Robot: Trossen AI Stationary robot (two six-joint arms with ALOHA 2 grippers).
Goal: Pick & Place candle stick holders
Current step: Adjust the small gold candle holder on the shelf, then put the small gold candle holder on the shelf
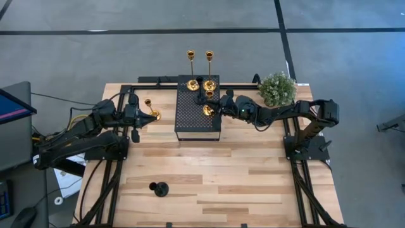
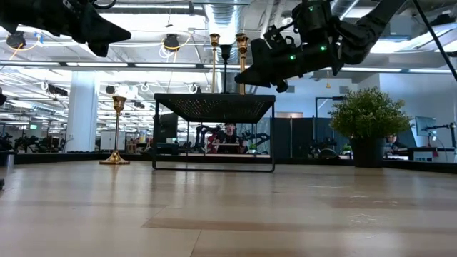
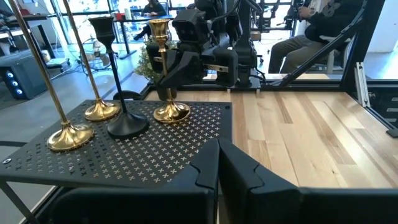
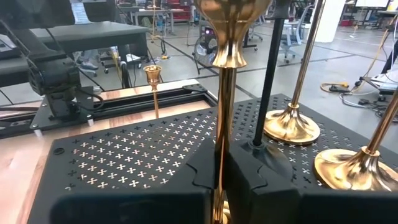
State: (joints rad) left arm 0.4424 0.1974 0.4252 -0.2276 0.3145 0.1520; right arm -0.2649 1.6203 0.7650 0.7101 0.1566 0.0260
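A short gold candlestick holder [image 3: 166, 68] stands on the black perforated platform [image 1: 190, 120], and my right gripper [image 1: 212, 109] is shut on it. Two tall gold holders [image 1: 191, 81] [image 1: 209, 81] and a black holder [image 3: 118, 87] stand by their bases on the platform's far part. Another gold holder [image 1: 152, 114] stands on the table left of the platform. My left gripper [image 1: 140, 116] hangs shut and empty just left of and above it, as the low view [image 2: 107, 32] shows. A second black holder [image 1: 159, 188] stands near the table's front edge. My right gripper pinches the short gold holder's thin stem [image 4: 219, 155] between its two fingers, below the cup. The fingers come from the table's right, roughly level, across the stem. The holder is upright and its round base [image 3: 171, 113] appears to rest on the platform.
A small bushy green plant [image 1: 277, 88] stands at the far right, beside my right arm. The bare wooden table [image 1: 221, 177] lies in front of the platform. People sit in the room beyond the table [image 3: 311, 31].
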